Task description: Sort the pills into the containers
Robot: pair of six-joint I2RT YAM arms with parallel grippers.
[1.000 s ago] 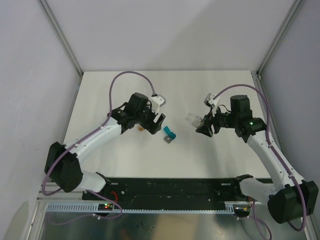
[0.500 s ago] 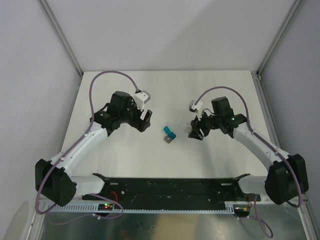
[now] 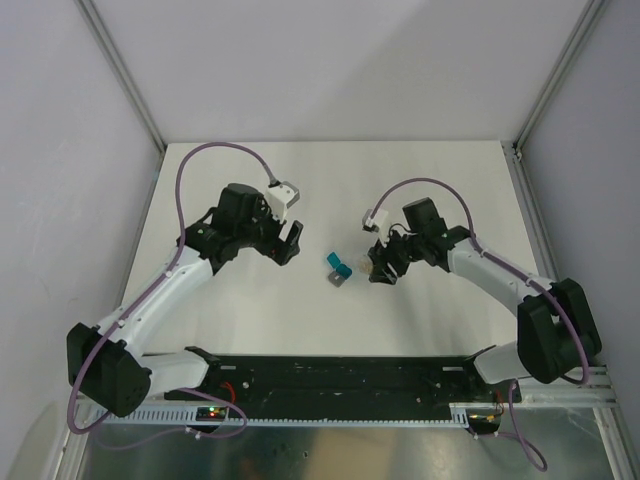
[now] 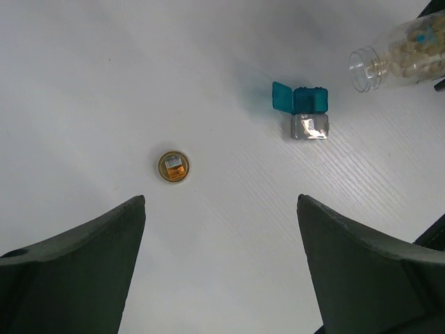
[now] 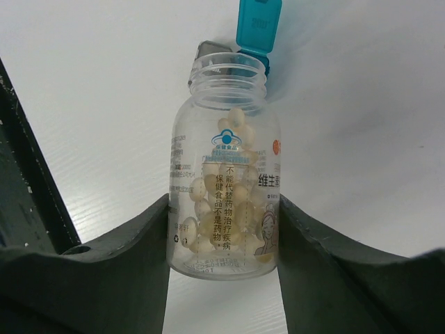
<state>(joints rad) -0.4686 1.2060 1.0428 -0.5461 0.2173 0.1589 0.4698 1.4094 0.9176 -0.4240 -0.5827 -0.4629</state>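
We read this as a robot lab cell: white desk (image 3: 330,170) boxed in by plain panels (image 3: 330,70) on aluminium posts (image 3: 122,75), black mounting rail (image 3: 340,375) along the desk's near edge.

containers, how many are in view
2. A clear pill bottle held in the right gripper, its mouth near the open teal box on the table; a flat gold-rimmed disc lies apart from the box. No others visible.

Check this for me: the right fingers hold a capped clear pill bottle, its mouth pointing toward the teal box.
The clear pill bottle is uncapped, not capped: the right wrist view shows its open mouth. The right fingers do hold it, mouth toward the teal box.
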